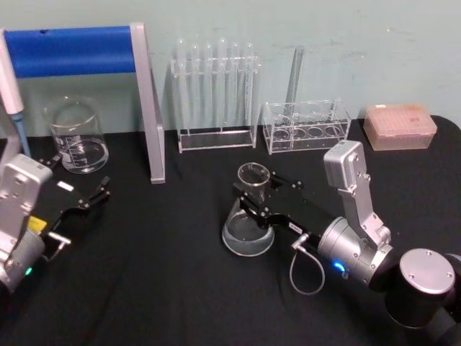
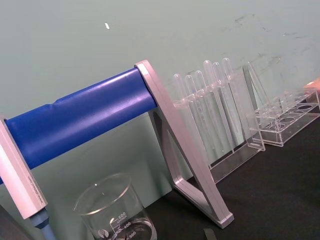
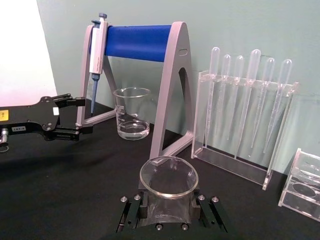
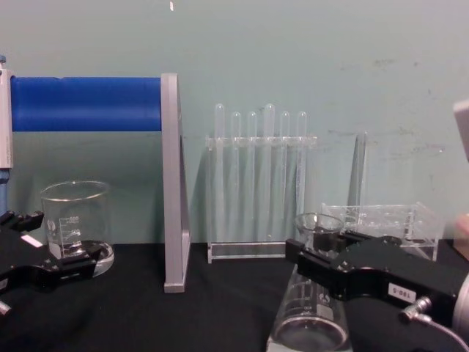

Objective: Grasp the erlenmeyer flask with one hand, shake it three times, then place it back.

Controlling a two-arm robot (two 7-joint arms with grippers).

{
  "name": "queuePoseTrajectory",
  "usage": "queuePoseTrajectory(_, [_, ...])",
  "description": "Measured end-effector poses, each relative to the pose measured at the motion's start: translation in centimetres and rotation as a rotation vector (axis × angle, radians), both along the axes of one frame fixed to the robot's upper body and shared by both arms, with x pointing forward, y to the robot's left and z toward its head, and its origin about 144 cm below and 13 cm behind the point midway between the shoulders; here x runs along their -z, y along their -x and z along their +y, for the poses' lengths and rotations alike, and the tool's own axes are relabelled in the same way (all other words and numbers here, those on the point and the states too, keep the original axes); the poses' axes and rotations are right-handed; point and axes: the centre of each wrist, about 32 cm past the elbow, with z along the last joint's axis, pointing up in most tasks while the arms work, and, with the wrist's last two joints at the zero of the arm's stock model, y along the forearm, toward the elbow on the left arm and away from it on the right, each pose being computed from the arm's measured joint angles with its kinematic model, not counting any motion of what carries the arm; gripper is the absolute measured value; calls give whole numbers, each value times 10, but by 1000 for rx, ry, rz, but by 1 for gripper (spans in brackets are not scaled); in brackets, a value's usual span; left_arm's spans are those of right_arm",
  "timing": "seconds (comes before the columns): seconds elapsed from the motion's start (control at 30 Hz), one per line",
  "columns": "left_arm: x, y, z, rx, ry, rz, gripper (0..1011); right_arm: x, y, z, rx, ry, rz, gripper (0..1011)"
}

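Your left tool [image 1: 78, 182] rests at the table's [image 1: 180, 281] left edge, jaws apart, just near of the beaker [image 1: 75, 137]. Mid-table sits the flask [image 1: 248, 232]. Your right tool [image 1: 261, 191] is clamped on its neck.

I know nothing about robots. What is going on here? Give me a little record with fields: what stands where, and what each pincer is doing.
Main item: erlenmeyer flask, standing on the black table
Right arm: right pincer, jaws closed on either side of the flask's neck
Left arm: left pincer, open and idle, low on the robot's left by the beaker
Background: blue-barred stand and rack of tubes along the wall
Stage: flask gripped, already shaken and set back down
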Motion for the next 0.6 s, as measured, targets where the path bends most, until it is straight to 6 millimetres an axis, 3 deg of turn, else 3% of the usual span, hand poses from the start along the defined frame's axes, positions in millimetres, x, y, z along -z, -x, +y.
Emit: queuePoseTrajectory(0.6, [0,0,0,0,0,0,1001,0,0,0,-1,3,5,449])
